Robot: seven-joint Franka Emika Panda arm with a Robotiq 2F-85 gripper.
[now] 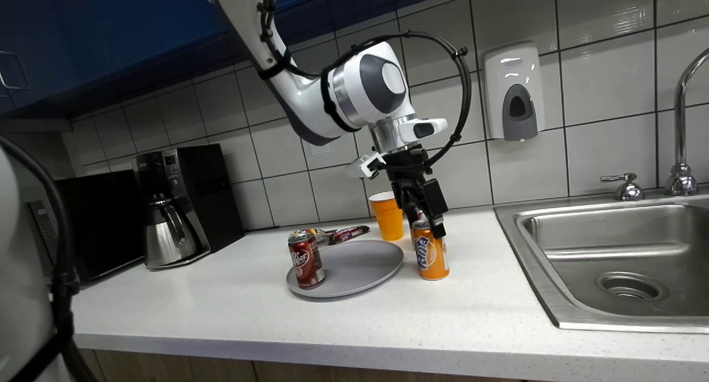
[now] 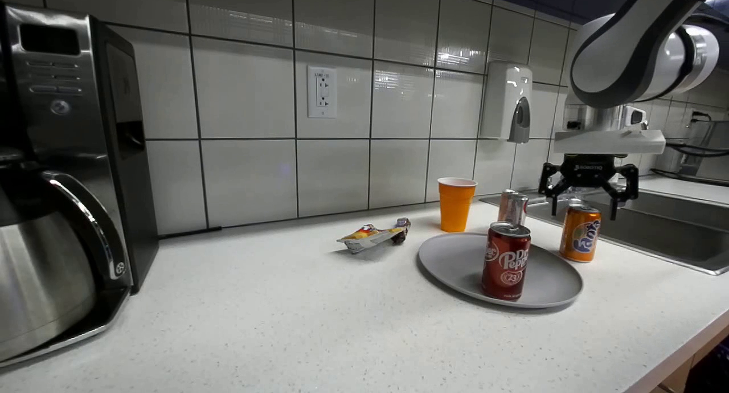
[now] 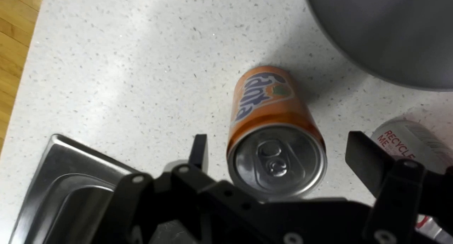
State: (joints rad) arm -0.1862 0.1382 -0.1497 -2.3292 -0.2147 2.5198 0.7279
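Observation:
My gripper (image 3: 277,145) is open and empty, pointing down over an orange Fanta can (image 3: 272,109). In the wrist view one finger is on each side of the can's lid, with a gap on both sides. In both exterior views the gripper (image 1: 427,227) (image 2: 584,213) is at the top of the Fanta can (image 1: 431,260) (image 2: 580,239), which stands upright on the counter. A silver can (image 3: 410,141) (image 2: 514,208) stands near one finger. A grey plate (image 1: 368,260) (image 2: 455,259) (image 3: 389,35) lies beside the Fanta can, with a red Dr Pepper can (image 1: 306,260) (image 2: 506,262) upright on it.
An orange cup (image 1: 388,216) (image 2: 455,205) and snack packets (image 1: 348,234) (image 2: 373,238) are near the tiled wall. A steel sink (image 1: 533,271) adjoins the Fanta can's side of the counter. A coffee maker (image 1: 196,188) (image 2: 122,154) stands at the far end. A soap dispenser (image 1: 515,88) hangs on the wall.

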